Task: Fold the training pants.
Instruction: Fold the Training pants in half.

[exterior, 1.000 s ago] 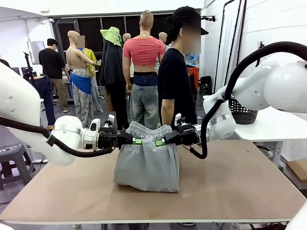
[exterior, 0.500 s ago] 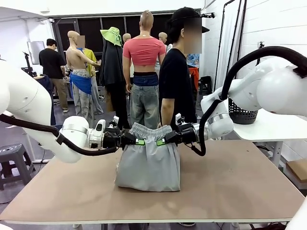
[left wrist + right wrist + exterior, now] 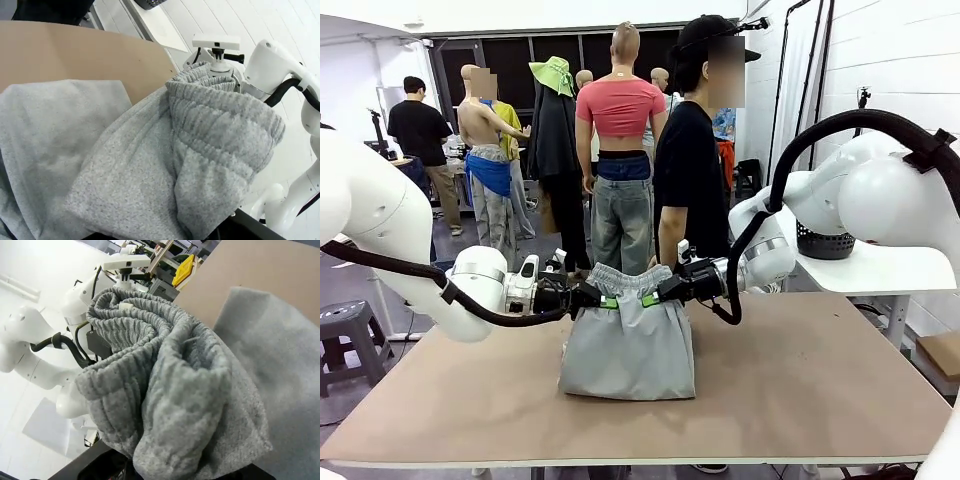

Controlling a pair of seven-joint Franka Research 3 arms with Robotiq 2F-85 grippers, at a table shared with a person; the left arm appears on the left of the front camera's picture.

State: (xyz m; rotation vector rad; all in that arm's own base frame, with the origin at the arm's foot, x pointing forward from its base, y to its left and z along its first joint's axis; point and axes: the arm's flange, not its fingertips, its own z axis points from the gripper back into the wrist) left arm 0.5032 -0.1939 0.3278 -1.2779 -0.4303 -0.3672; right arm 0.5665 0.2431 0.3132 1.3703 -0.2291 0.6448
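The training pants (image 3: 628,335) hang in the middle of the desk (image 3: 800,380), lifted by the gathered waistband, while the lower part rests on the board smooth and spread out. The left claw (image 3: 604,300) is pressed together on the left end of the waistband and the right claw (image 3: 652,298) pinches the right end; the two stand close together, so the band bunches between them.

The fabric looks light, soft and limp. It will sag and crease, and I think it may slide a little on the smooth board. The thick elastic band seems the best place to hold.

There is wide free board to the left, right and near side. On the far side a person (image 3: 692,160) stands just behind the desk edge.
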